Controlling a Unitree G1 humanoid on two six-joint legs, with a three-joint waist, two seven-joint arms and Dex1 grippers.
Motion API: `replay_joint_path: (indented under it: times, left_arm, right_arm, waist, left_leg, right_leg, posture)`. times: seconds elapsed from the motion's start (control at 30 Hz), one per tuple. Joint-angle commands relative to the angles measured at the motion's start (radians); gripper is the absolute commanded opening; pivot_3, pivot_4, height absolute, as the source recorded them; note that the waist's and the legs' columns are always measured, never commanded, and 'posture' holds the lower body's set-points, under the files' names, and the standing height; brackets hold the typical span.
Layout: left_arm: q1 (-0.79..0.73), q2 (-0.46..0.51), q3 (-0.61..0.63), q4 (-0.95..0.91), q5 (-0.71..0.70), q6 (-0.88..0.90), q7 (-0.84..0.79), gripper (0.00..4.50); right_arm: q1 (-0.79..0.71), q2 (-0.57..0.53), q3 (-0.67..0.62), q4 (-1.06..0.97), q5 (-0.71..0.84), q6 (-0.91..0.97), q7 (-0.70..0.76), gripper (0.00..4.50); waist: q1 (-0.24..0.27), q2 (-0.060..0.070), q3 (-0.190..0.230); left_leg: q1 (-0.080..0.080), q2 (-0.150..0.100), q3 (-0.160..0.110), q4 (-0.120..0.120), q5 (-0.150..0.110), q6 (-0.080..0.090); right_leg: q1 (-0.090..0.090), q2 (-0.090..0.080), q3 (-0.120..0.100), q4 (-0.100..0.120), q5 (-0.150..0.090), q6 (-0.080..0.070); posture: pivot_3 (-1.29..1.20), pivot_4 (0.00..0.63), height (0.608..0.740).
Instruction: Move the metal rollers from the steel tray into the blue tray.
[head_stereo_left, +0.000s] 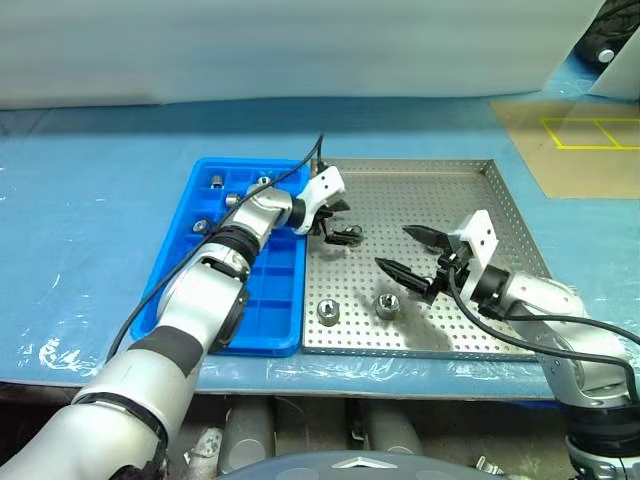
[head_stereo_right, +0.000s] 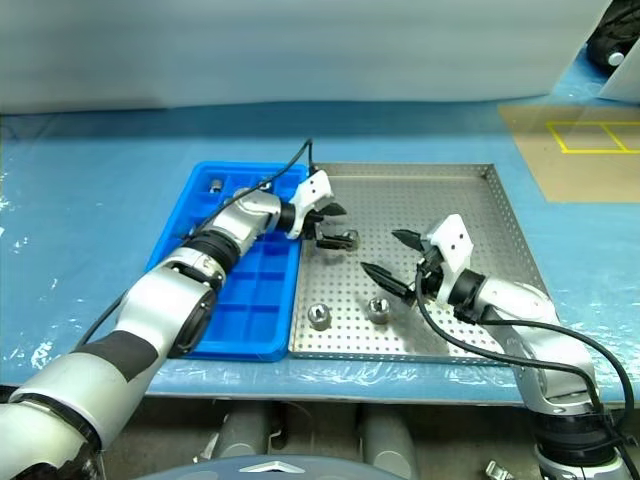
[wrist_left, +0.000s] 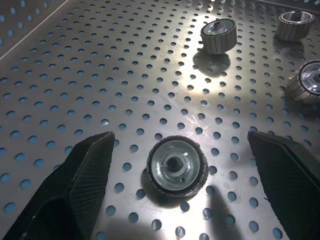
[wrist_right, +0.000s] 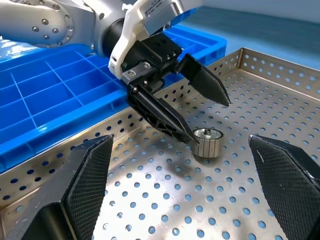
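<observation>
Rollers lie scattered on the steel tray (head_stereo_left: 470, 190): one roller (head_stereo_left: 348, 236) sits between the wide-spread fingers of the left gripper (head_stereo_left: 335, 222), near the tray's left edge, and two more rollers (head_stereo_left: 328, 312) (head_stereo_left: 387, 305) stand near its front rim. A few others (head_stereo_left: 216, 181) rest in compartments of the blue tray (head_stereo_left: 275, 310), which sits just beside the steel one on the counter (head_stereo_left: 90, 230). Over the tray's middle the right gripper (head_stereo_left: 412, 252) hangs with fingers wide apart, holding nothing.
</observation>
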Motion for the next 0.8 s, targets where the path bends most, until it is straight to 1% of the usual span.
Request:
replay_joint_path:
  times: [0.03, 0.13, 0.23, 0.3, 0.47, 0.57, 0.63, 0.8]
  left_arm:
    - [-0.012, -0.008, 0.022, 0.014, 0.021, -0.005, 0.015, 4.50]
    - [-0.003, -0.023, 0.027, 0.031, 0.041, 0.019, 0.067, 4.50]
    - [0.010, -0.025, 0.001, 0.041, 0.094, 0.027, 0.116, 4.50]
    - [0.007, -0.032, 0.025, 0.045, 0.084, 0.061, 0.117, 4.50]
    - [0.012, -0.037, -0.018, 0.048, 0.148, 0.063, 0.095, 4.50]
    - [0.013, -0.036, -0.020, 0.054, 0.170, 0.073, 0.111, 3.88]
    - [0.016, -0.032, -0.027, 0.057, 0.192, 0.073, 0.148, 3.28]
    - [0.019, -0.027, -0.019, 0.058, 0.204, 0.071, 0.154, 3.28]
  right_arm:
    - [0.018, 0.000, -0.035, -0.060, 0.025, 0.002, -0.021, 4.48]
    - [0.032, -0.001, -0.040, -0.068, 0.025, 0.002, -0.036, 4.48]
    - [0.040, 0.001, -0.042, -0.070, 0.023, 0.001, -0.049, 4.48]
    - [0.046, 0.001, -0.036, -0.068, 0.019, -0.004, -0.054, 4.48]
    - [0.038, 0.009, -0.022, -0.058, 0.010, -0.012, -0.071, 4.48]
    - [0.040, 0.011, -0.020, -0.052, 0.003, -0.017, -0.078, 4.50]
    - [0.044, 0.013, -0.020, -0.054, 0.003, -0.017, -0.082, 4.50]
    - [0.051, 0.017, -0.014, -0.059, -0.002, -0.021, -0.093, 4.50]
  waist:
    - [-0.007, 0.000, 0.000]
    - [-0.017, 0.000, 0.000]
    - [-0.019, 0.000, 0.000]
    - [-0.019, 0.000, 0.000]
    - [-0.031, 0.000, 0.000]
    - [-0.038, 0.000, -0.001]
    - [-0.042, 0.000, -0.001]
    - [-0.045, 0.000, -0.001]
  left_leg:
    - [0.000, 0.000, 0.000, 0.000, 0.000, 0.000]
    - [0.000, 0.000, 0.000, 0.000, 0.000, 0.000]
    - [0.002, 0.000, 0.000, 0.001, 0.000, 0.000]
    - [0.005, 0.000, 0.000, 0.001, 0.000, 0.000]
    - [0.007, 0.000, -0.001, 0.000, 0.000, 0.000]
    - [0.005, 0.000, -0.001, -0.001, 0.000, 0.000]
    - [0.005, -0.001, -0.001, -0.002, -0.001, 0.001]
    - [0.005, -0.001, -0.001, -0.001, -0.002, 0.004]
  right_leg:
    - [0.000, 0.000, 0.000, 0.000, 0.000, 0.000]
    - [0.000, 0.000, 0.000, 0.000, 0.000, 0.000]
    - [0.002, 0.000, 0.000, 0.000, 0.000, 0.000]
    - [0.005, 0.000, 0.000, 0.000, 0.000, 0.000]
    - [0.006, 0.000, 0.001, -0.001, -0.001, 0.002]
    - [0.005, 0.000, 0.000, -0.002, -0.001, 0.002]
    - [0.005, 0.000, 0.000, -0.003, -0.001, 0.002]
    - [0.006, 0.000, 0.000, -0.005, -0.001, 0.002]
  posture:
    - [-0.39, 0.150, 0.740]
    - [-0.40, 0.150, 0.740]
    - [-0.41, 0.150, 0.740]
    - [-0.40, 0.150, 0.740]
    - [-0.41, 0.150, 0.740]
    - [-0.41, 0.150, 0.740]
    - [-0.41, 0.150, 0.740]
    - [-0.42, 0.150, 0.740]
